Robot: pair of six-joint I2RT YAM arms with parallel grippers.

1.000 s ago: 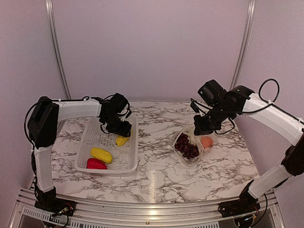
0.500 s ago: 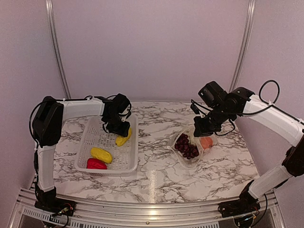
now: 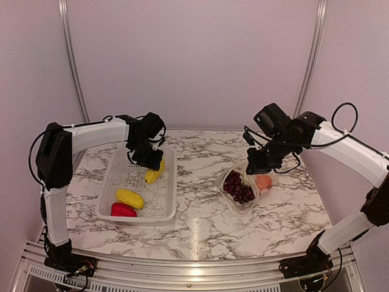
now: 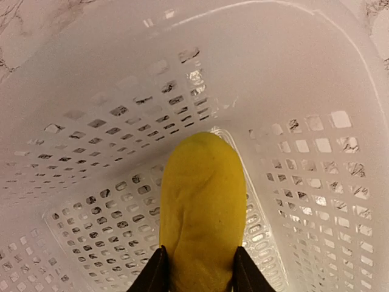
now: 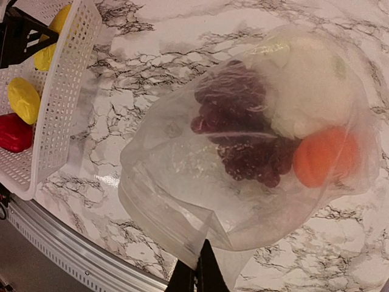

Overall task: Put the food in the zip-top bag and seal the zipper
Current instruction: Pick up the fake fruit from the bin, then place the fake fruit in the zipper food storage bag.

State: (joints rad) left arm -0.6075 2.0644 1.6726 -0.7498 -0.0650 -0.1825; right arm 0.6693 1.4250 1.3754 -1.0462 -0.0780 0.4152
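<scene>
- My left gripper (image 4: 197, 271) is closed partway. Its two fingertips press on either side of a yellow banana-like piece (image 4: 200, 201), which it grips by one end.
- The piece points away from the wrist, over the floor of the white perforated basket (image 4: 304, 91). I can't tell whether its far tip touches the mesh.
- My right gripper (image 5: 196, 277) is fully closed, pinching an edge of the zip-top bag (image 5: 176, 182), which sits on the marble table (image 5: 182, 55) beside the basket.
- Inside the bag, purple grapes (image 5: 243, 128), an orange fruit (image 5: 325, 155) and a pale vegetable (image 5: 304, 91) are packed together.
- At the basket's near end, a second yellow piece (image 5: 23, 99) lies touching a red pepper (image 5: 12, 131).
</scene>
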